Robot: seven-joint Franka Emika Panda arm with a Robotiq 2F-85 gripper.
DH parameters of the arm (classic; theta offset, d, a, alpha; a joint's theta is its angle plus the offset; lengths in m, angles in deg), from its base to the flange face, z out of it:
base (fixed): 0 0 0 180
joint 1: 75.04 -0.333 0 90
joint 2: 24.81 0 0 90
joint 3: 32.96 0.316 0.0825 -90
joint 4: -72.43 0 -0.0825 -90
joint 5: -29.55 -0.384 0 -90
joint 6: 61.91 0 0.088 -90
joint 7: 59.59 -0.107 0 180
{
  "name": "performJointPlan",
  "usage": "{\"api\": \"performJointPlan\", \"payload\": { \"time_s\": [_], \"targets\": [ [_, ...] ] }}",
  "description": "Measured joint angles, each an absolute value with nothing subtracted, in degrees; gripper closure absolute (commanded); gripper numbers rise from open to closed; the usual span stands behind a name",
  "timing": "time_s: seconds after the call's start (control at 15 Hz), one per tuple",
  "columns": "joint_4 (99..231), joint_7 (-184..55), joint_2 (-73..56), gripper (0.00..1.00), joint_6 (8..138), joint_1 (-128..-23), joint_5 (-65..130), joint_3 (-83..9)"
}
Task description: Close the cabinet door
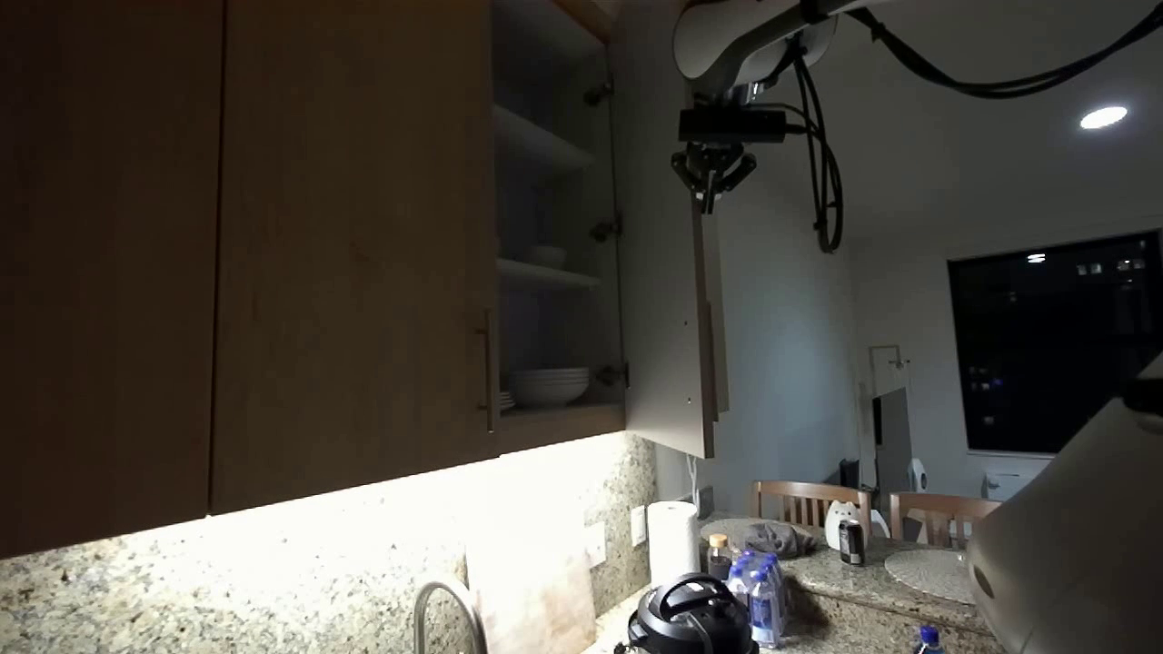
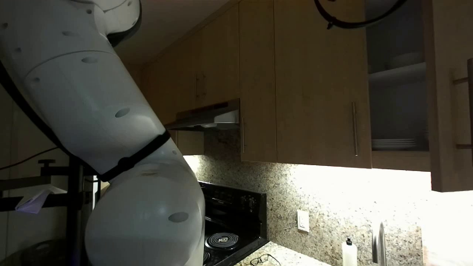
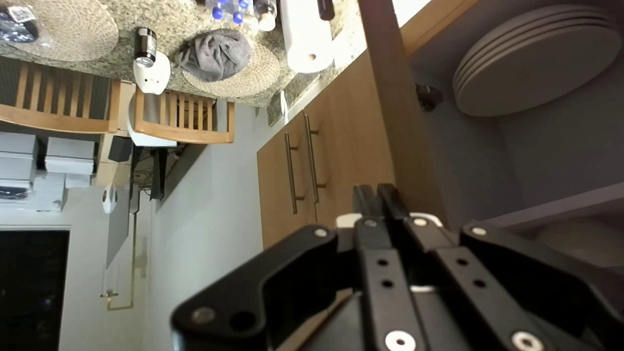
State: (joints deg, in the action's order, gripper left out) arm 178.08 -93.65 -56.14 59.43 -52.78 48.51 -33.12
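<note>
I had the gripper (image 1: 705,203) pointing down, and in an exterior view it overlapped the free edge of the cabinet door (image 1: 661,291). Its fingers (image 3: 366,202) were drawn together, with just a sliver of gap and nothing in their hold. In the wrist view the tips overlapped a long wood edge (image 3: 397,97), but I could not tell from here whether they touched it. The door stood open, swung out on its hinges (image 1: 601,232) with the pale inner face showing; at the right border of an exterior view I saw its tan outer face and bar handle (image 2: 470,92). Inside the cabinet (image 1: 563,423), white bowls (image 1: 550,387) sat stacked on the floor of it, near a stack of plates (image 2: 393,143). Beside the opening, a wider tan panel (image 1: 354,227) with its own handle (image 1: 489,372) hung closed. Lower down stood a paper towel roll (image 1: 673,545), a black appliance (image 1: 692,619) and some bottles (image 1: 763,599). A gray cloth (image 3: 217,53) lay bunched on a round woven placemat (image 3: 265,70)
</note>
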Motion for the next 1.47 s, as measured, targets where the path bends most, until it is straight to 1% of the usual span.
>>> {"api": "performJointPlan", "payload": {
  "time_s": [0.67, 1.13, 1.47],
  "targets": [
    [175.69, -93.65, -53.6, 0.92, 59.78, -55.9, 48.5, -28.84],
    [167.31, -93.65, -45.64, 0.92, 62.75, -57.57, 48.78, -27.07],
    [161.56, -93.47, -40.97, 0.93, 62.2, -62.0, 48.8, -26.45]
  ]
}}
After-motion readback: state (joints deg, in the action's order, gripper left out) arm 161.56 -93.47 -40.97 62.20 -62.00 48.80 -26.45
